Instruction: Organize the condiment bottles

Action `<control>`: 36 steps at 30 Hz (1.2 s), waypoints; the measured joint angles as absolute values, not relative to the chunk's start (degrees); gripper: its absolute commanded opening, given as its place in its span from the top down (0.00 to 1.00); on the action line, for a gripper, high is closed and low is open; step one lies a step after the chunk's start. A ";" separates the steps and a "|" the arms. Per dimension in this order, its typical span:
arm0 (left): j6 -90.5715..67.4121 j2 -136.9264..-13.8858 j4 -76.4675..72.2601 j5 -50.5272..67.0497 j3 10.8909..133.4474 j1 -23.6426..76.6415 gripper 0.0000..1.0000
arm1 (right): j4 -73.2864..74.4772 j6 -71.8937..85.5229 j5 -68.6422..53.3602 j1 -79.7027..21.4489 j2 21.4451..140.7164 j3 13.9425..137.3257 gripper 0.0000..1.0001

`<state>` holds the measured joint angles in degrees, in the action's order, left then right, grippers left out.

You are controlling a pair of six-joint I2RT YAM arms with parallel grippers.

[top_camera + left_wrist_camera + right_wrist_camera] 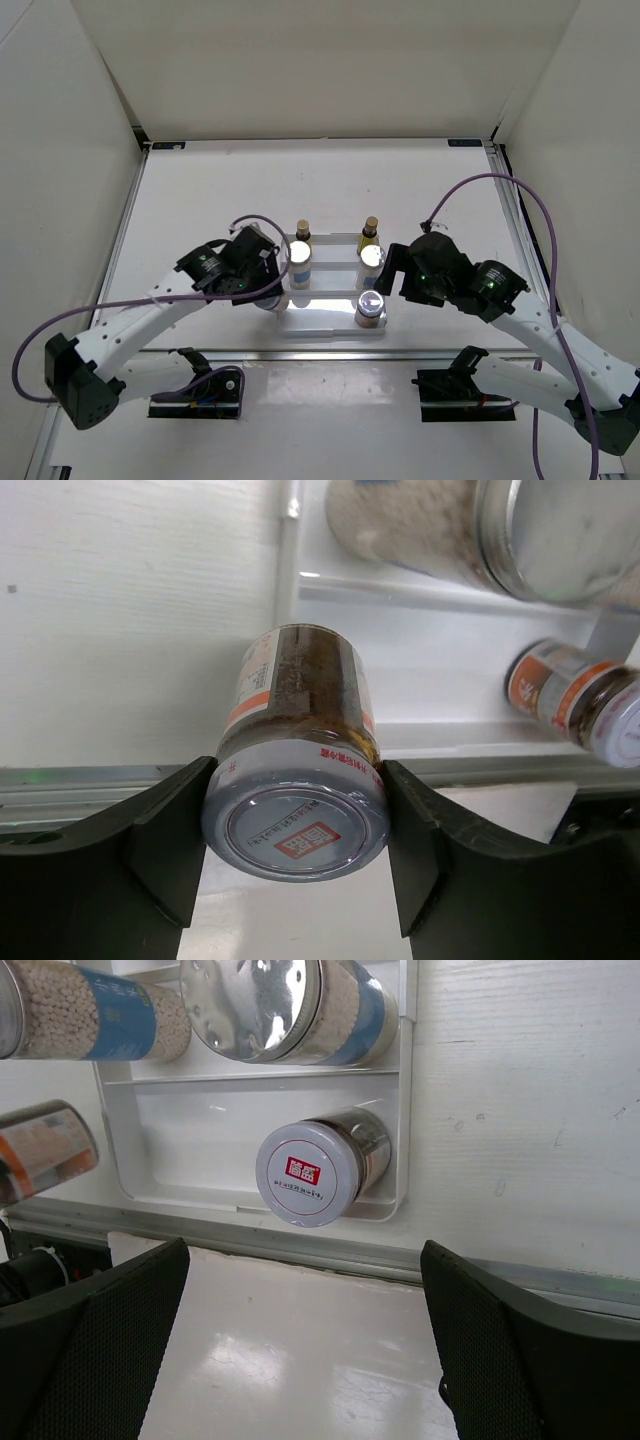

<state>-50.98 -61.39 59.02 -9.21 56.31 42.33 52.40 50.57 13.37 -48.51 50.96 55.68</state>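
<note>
Six small bottles are in play, and you have one of them in hand. Your left gripper [297,830] is pinching a short jar [295,720] across its lid, with a black finger pressed to each side. It is a round glass jar of brownish-pink paste with an orange-and-white label. Its flat silver-grey lid bears a red square mark. It hangs above the near left corner of the tray [322,312].

The tray is glossy white plastic, stepped in three levels, and lies on the pale worktop [220,190]. On its far step stand two slim amber bottles with light tan caps, one left [303,231] and one right [370,231]. On the middle step stand two taller clear bottles of white grains with blue labels and shiny metal caps, again one left [300,262] and one right [371,256]. The second short jar [310,1172], a match for the first, stands upright at the right end of the near step.

Your right gripper [305,1355] hangs near that jar with its fingers [100,1350] spread wide and touching nothing. Their black pads show a fine mesh texture.
</note>
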 measured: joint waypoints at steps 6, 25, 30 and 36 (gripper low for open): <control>-52.01 -71.24 56.03 -11.86 58.57 49.78 0.89 | 53.67 50.57 13.67 -48.51 50.89 55.68 0.00; -53.54 -83.50 50.70 -14.33 60.16 52.62 0.46 | 56.77 50.50 14.48 -48.51 49.89 55.70 0.00; -52.82 -84.49 50.11 -14.20 60.80 52.84 0.00 | 57.19 49.30 15.05 -48.51 51.55 56.01 0.00; -51.24 -84.53 52.10 -14.33 63.00 52.99 0.00 | 57.52 46.28 15.14 -48.51 52.29 57.56 0.00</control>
<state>-51.24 -84.53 52.10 -14.33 63.00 52.99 57.52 46.28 15.14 -48.51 52.29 57.56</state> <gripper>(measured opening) 0.990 0.996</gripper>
